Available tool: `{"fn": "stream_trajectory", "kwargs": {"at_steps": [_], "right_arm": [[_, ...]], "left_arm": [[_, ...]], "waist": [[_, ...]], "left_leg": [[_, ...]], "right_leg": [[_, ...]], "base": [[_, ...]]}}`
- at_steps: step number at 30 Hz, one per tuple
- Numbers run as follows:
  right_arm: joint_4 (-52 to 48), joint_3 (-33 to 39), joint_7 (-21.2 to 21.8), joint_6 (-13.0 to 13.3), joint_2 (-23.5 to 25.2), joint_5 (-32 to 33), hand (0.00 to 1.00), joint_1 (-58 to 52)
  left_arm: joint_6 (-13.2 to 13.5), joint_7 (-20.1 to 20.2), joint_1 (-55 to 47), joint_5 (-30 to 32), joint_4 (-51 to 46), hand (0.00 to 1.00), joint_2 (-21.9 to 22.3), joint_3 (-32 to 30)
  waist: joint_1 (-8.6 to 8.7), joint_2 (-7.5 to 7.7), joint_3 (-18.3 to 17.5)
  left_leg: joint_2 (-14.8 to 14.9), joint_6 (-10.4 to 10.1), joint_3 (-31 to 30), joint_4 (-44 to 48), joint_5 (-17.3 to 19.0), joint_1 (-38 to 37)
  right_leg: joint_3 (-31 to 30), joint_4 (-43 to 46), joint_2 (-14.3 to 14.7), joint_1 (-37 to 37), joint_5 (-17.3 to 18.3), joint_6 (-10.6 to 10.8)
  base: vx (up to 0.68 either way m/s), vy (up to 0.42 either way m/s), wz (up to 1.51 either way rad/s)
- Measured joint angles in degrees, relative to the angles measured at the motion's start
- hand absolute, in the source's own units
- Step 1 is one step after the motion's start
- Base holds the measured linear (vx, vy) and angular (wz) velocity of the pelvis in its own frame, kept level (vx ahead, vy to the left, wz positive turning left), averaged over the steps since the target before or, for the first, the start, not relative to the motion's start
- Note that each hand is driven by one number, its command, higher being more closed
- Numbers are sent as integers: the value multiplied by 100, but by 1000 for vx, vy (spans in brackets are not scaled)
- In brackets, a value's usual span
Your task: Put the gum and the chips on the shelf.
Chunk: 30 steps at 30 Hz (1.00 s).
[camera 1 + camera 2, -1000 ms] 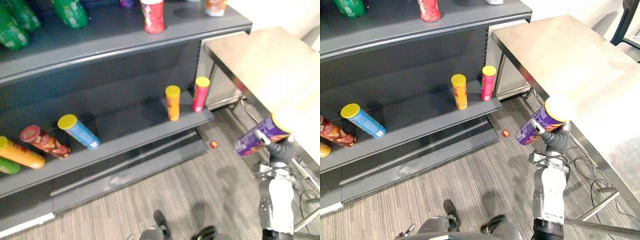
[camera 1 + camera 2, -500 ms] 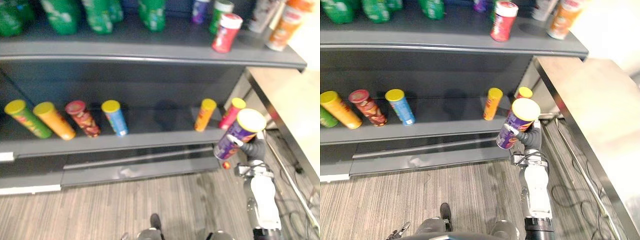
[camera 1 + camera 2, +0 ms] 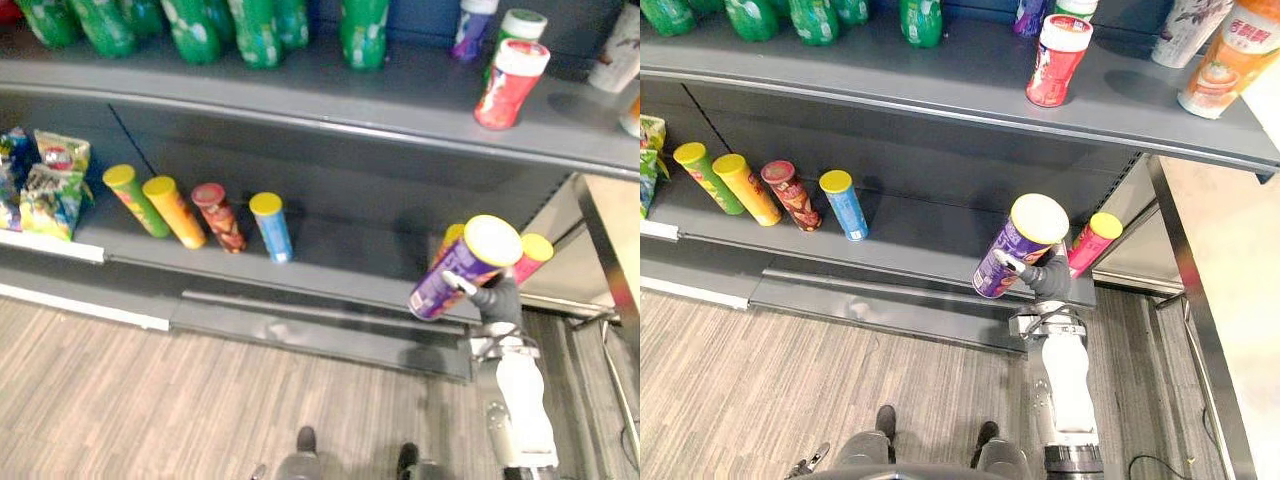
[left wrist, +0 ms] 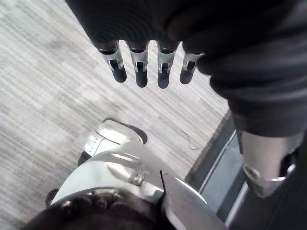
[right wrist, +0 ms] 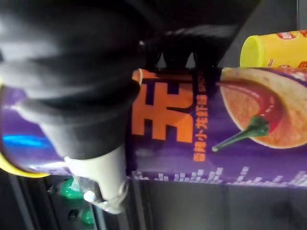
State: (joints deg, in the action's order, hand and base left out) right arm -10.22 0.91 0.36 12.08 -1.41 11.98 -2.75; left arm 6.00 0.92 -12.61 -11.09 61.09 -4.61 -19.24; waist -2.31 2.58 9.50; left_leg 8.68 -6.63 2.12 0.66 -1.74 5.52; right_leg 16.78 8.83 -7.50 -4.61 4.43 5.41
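You are turning to face the shelf, so the whole view is sliding. Your right hand [image 3: 1045,277] is carrying the purple chips can [image 3: 1021,246] away from the tabletop [image 3: 1235,300] and up to the lower shelf [image 3: 930,240]. Its fingers are wrapping tight round the leaning can. Your left hand [image 4: 139,67] is hanging over the floor, fingers straight and apart. The chips are nearly ready to go in beside the orange-yellow can [image 3: 1095,243].
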Motion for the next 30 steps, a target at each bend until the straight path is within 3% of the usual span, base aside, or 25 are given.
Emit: {"fn": "stream_trajectory", "kwargs": {"at_steps": [5,12,16,23,26,30], "right_arm": [[-2,280,-18,14,0,34,100,-114],[204,-44,13,18,28,31,100,-389],[677,-244,3,8,19,14,100,-417],[1253,-401,-136,-63,9,-217,100,-81],[1583,-391,-349,-108,-14,-354,100,497],[1830,-399,-623,-198,-11,-606,100,1285]], "left_arm": [[5,4,8,13,-10,0,43,-29],[7,-62,59,296,-66,0,49,-20],[10,-73,123,482,-61,0,45,162],[77,-120,232,567,-131,0,-41,563],[106,-204,323,559,-347,0,-69,837],[141,-305,614,447,-686,0,-41,1126]], "waist": [[54,-43,-19],[63,-97,-58],[49,-203,-144],[33,-259,-139],[-37,-299,-108],[-290,-410,138]], "left_leg": [[114,-87,54,-441,-196,-296],[10,-79,375,-642,-205,-582],[-16,-67,458,-645,-175,-591],[-123,-4,215,-645,-238,-403],[-197,25,-47,-629,-343,-150],[-256,-6,-325,-607,-513,147]], "right_leg": [[219,-251,148,341,29,-61],[75,-435,50,540,-20,21],[50,-530,33,583,-66,56],[288,-586,-52,567,-97,100],[504,-562,-111,421,-110,115],[753,-444,-165,253,-111,115]], "base": [[120,-85,18],[21,29,-10],[-24,13,-6],[10,8,18],[4,16,40],[-42,12,40]]}}
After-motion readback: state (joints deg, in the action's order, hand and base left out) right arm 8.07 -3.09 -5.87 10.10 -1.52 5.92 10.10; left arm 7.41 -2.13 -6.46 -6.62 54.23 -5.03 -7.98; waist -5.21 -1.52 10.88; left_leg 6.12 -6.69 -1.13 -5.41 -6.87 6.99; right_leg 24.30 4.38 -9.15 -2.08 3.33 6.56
